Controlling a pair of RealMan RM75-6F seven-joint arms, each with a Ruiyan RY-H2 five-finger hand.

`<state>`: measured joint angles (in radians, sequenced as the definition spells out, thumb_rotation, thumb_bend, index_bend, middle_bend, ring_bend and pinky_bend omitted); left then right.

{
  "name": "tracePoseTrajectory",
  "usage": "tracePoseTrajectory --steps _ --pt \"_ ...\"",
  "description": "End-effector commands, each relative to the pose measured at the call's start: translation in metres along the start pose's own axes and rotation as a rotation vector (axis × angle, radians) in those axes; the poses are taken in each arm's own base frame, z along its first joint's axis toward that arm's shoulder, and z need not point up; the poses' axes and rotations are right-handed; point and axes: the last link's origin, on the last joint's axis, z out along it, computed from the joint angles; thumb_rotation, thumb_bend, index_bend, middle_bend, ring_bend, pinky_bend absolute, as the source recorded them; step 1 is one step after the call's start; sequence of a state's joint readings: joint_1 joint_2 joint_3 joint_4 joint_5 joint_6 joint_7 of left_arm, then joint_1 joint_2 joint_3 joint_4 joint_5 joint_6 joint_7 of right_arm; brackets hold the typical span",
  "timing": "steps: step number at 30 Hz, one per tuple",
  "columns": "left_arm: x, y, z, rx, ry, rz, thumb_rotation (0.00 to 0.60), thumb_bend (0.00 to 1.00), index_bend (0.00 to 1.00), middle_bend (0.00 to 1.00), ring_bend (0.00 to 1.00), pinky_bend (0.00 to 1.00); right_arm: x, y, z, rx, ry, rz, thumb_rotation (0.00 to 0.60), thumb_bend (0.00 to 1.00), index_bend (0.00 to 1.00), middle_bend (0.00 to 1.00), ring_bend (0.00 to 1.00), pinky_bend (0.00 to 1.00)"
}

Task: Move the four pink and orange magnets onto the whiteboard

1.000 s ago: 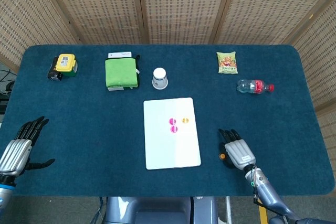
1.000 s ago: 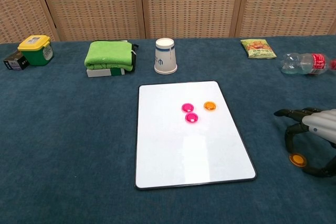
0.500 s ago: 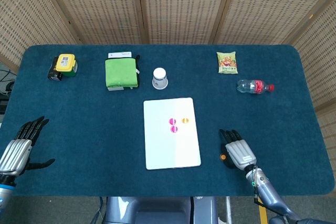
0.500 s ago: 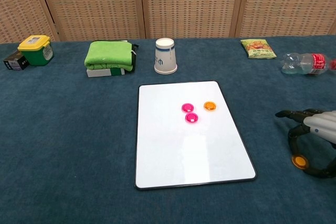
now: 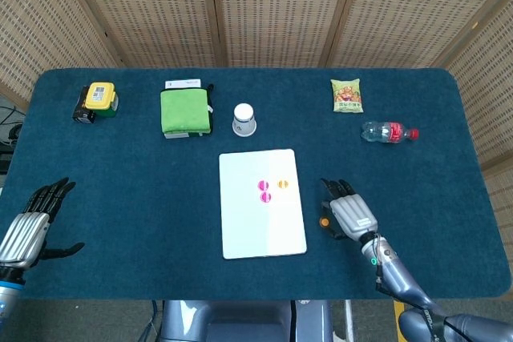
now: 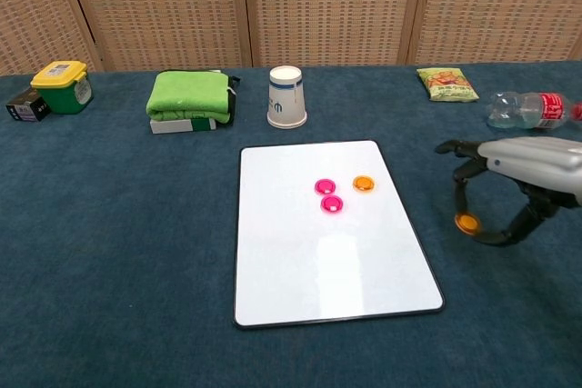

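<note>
The whiteboard (image 5: 262, 238) (image 6: 309, 279) lies flat at the table's middle. On its upper part sit two pink magnets (image 5: 263, 186) (image 6: 325, 186), (image 5: 265, 197) (image 6: 332, 203) and one orange magnet (image 5: 282, 184) (image 6: 364, 184). My right hand (image 5: 346, 212) (image 6: 516, 172) hangs above the table just right of the board's right edge, pinching a second orange magnet (image 5: 325, 222) (image 6: 466, 222) between thumb and finger. My left hand (image 5: 28, 226) hovers open over the table's near left corner, away from everything.
Along the back stand a yellow-lidded box (image 5: 100, 96) (image 6: 63, 84), a folded green towel (image 5: 185, 110) (image 6: 189, 95), an upturned paper cup (image 5: 244, 118) (image 6: 285, 96), a snack packet (image 5: 345, 94) (image 6: 446, 84) and a lying cola bottle (image 5: 388, 131) (image 6: 532, 110).
My right hand has lifted the orange magnet off the cloth and carried it left, toward the whiteboard's right edge. The left hand has not moved.
</note>
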<state>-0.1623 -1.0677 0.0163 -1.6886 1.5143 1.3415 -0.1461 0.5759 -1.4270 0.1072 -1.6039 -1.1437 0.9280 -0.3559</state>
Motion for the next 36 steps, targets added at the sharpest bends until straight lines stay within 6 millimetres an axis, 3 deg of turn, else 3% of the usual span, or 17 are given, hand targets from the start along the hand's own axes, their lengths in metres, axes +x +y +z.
tracePoseTrajectory --steps 1,10,20,36 --pt "0.000 0.000 0.000 0.001 -0.001 -0.001 0.600 0.02 0.00 0.00 0.00 0.00 0.019 -0.028 0.029 0.021 0.001 0.014 0.600 0.36 0.53 0.00 0.00 0.00" --pt "0.000 -0.001 0.000 0.004 -0.011 -0.009 0.600 0.02 0.00 0.00 0.00 0.00 0.021 -0.065 0.067 -0.008 -0.009 -0.026 0.600 0.36 0.53 0.00 0.00 0.00" --pt "0.000 -0.002 0.000 0.005 -0.019 -0.012 0.600 0.02 0.00 0.00 0.00 0.00 0.013 -0.093 0.088 -0.035 -0.033 -0.068 0.600 0.36 0.53 0.00 0.00 0.00" --pt "0.001 -0.002 0.000 0.002 -0.019 -0.025 0.600 0.02 0.00 0.00 0.00 0.00 0.006 -0.099 0.102 -0.086 -0.032 -0.119 0.600 0.36 0.53 0.00 0.00 0.00"
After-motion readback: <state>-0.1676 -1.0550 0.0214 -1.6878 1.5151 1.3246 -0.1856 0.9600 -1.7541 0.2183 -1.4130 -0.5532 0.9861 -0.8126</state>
